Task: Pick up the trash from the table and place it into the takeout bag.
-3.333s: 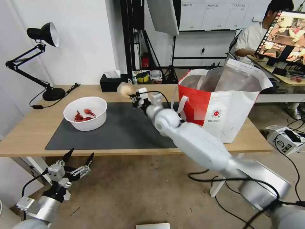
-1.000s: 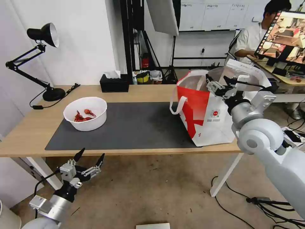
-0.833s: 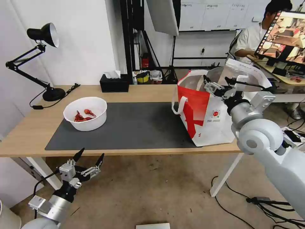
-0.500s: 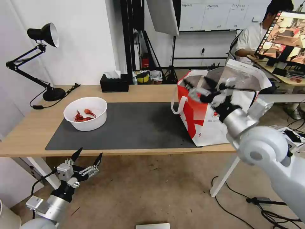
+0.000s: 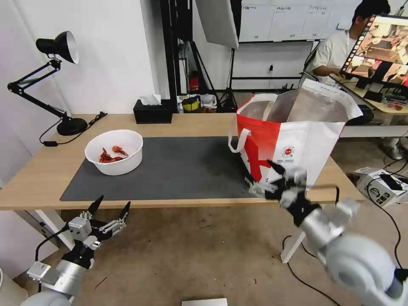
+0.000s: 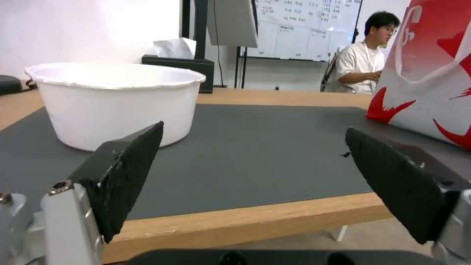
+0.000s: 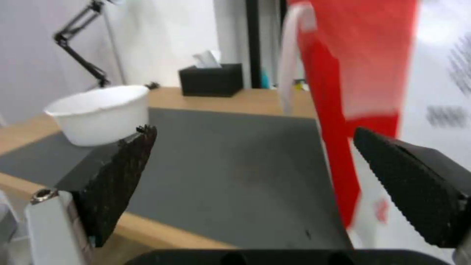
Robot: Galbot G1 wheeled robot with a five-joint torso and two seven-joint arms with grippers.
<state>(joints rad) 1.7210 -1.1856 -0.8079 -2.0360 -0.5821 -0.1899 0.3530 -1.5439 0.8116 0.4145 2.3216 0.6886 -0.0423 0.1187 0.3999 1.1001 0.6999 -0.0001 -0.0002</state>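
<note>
A white bowl (image 5: 114,151) with red shells stands on the left part of the dark grey mat (image 5: 170,170) on the table (image 5: 38,178). The white and red takeout bag (image 5: 293,140) stands open at the table's right end, its foil lining showing. My right gripper (image 5: 265,175) is open and empty, low in front of the bag near the table's front edge. My left gripper (image 5: 111,207) is open and empty below the front edge, left of centre. The bowl (image 6: 115,101) and the bag (image 6: 432,73) appear beyond the left fingers, and the bowl (image 7: 98,112) and bag (image 7: 363,92) beyond the right ones.
A black desk lamp (image 5: 55,80) stands at the table's far left corner, a black tissue box (image 5: 153,110) at the back edge. A person sits at a desk with a monitor (image 5: 380,51) behind the bag. Cables lie on the floor at right.
My right gripper carried a beige lump to the bag's mouth, came away empty, then dropped from the bag's top to the table's front edge. The left arm barely shifted.
</note>
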